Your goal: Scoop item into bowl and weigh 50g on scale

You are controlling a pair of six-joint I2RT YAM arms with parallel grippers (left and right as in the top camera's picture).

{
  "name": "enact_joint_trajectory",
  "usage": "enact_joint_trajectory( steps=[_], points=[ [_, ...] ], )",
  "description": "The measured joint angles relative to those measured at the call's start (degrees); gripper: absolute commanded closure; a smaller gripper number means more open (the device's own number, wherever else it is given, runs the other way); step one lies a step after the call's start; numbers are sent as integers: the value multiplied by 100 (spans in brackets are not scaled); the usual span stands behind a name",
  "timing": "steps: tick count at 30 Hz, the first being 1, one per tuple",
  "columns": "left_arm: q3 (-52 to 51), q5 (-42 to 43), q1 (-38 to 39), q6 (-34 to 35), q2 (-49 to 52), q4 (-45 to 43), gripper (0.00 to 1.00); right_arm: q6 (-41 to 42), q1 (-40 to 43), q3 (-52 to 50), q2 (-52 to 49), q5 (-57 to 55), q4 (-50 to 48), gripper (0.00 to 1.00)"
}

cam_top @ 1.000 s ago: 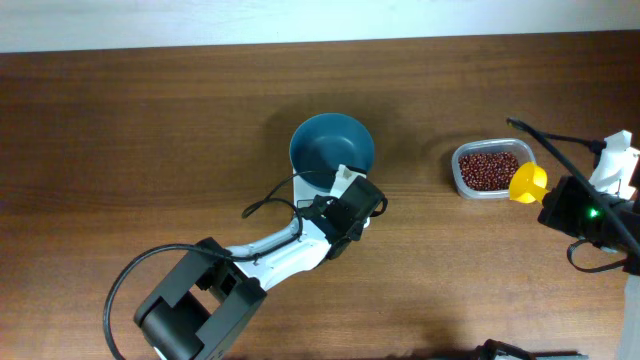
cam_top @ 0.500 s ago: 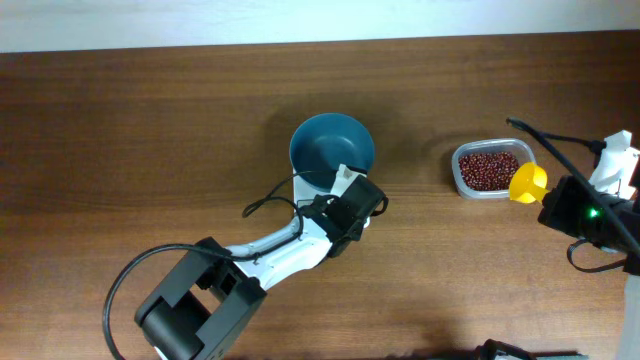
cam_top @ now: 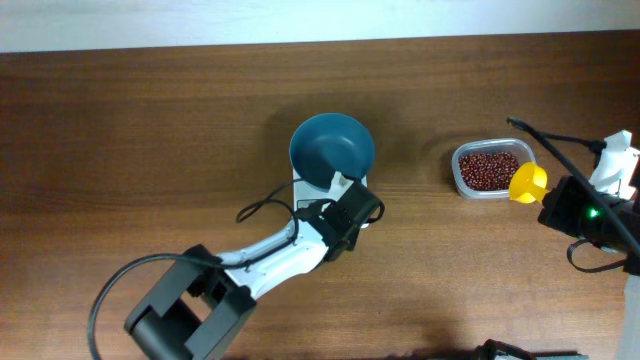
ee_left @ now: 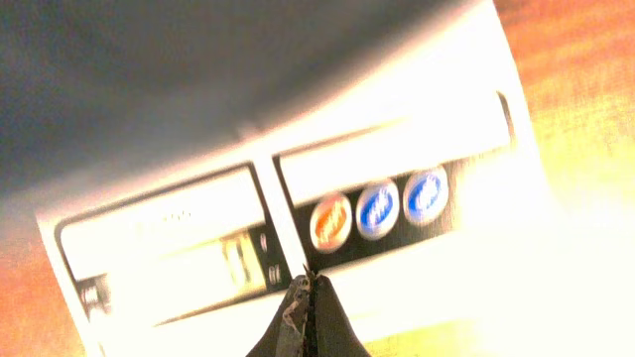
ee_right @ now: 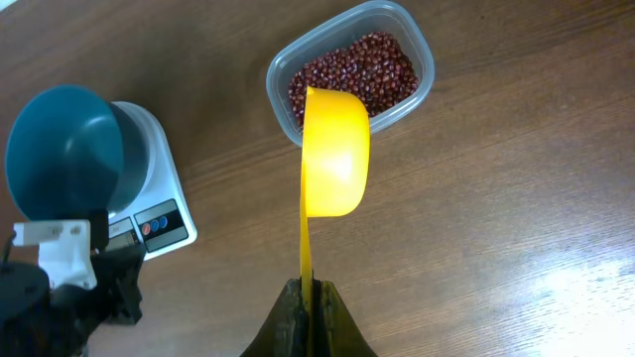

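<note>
Sitting under L tool (ee_left: 306, 286): scale (ee_left: 417, 139) w/ bowl (cam_top: 332, 150).

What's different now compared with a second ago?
The left end effector, shut over the scale near its buttons, drew back slightly toward its arm's base. Nothing was grasped or released. The right end effector, its yellow scoop, the bowl and the beans stayed put.
</note>
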State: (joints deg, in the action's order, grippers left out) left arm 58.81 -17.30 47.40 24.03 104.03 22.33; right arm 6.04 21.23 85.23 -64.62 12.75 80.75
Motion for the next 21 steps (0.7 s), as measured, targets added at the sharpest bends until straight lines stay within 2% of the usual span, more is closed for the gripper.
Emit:
enact_joint_trajectory(
  steps=[8,13,16,17,20,21],
  points=[
    [-118,125,254,7,-734,774,100,4,0,0,0,0,-52,96],
    [-118,153,317,68,-1967,1591,98,2,2,0,0,0,-63,96],
    [-116,61,317,96,-2946,1829,76,2,0,0,0,-2,-131,96],
    [-116,-66,317,133,-3333,1941,64,2,0,0,-2,-2,-199,96],
    [-109,-516,315,111,-4138,2085,34,2,0,0,-28,0,-330,96],
    [-109,-754,299,160,-4374,2124,18,2,0,0,-57,0,-339,96]
  ],
)
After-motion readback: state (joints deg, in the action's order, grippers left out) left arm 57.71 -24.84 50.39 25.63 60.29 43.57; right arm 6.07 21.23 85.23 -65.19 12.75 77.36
